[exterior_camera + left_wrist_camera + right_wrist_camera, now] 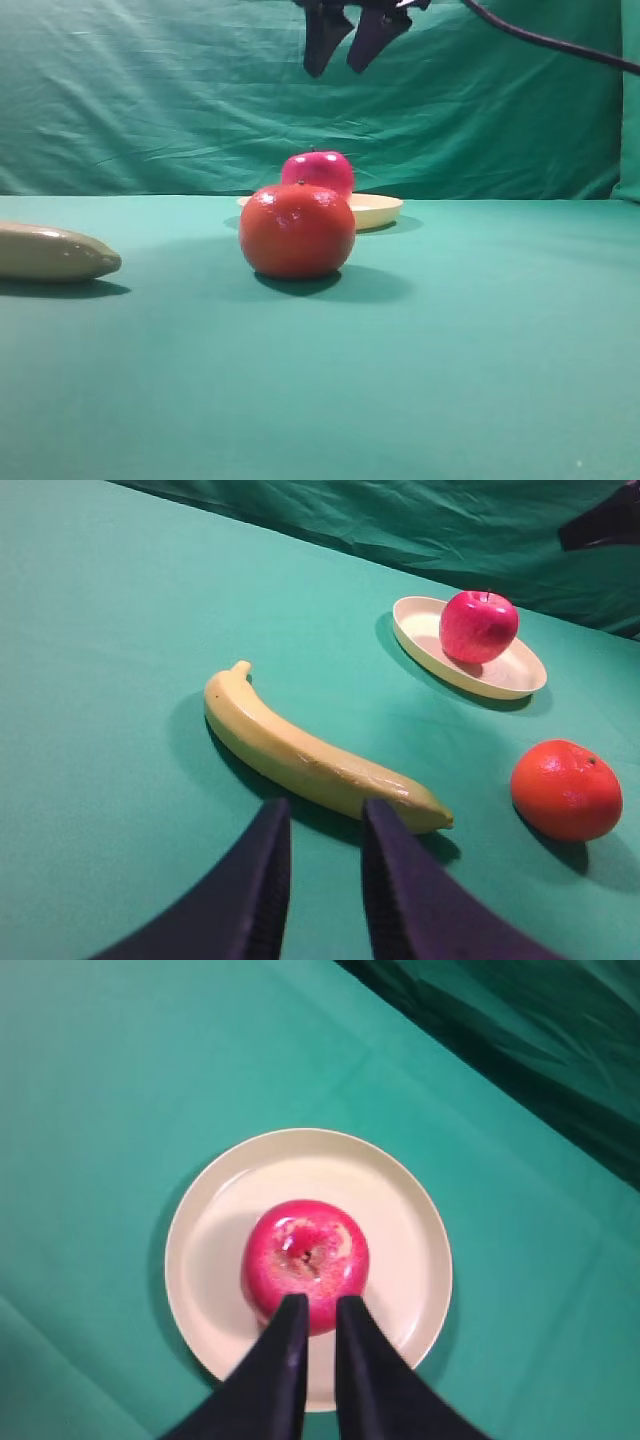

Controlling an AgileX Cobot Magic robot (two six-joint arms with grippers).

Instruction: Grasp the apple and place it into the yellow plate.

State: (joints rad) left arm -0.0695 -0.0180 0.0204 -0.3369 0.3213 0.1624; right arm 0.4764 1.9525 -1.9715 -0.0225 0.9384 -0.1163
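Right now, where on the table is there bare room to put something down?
Bare cloth lies in front of the orange, across the whole near table, and right of the yellow plate. It is crowded mid-table, where the apple sits on the plate; the banana takes the left edge.

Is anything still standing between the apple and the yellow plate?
Nothing visible does. The apple already sits on the yellow plate, and the right gripper hangs above it, apart from it. The orange fruit and banana lie off the plate.

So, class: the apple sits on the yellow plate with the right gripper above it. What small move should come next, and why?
Probably lift the right gripper further up and away: the apple already rests on the yellow plate, and nothing is held between its fingers.
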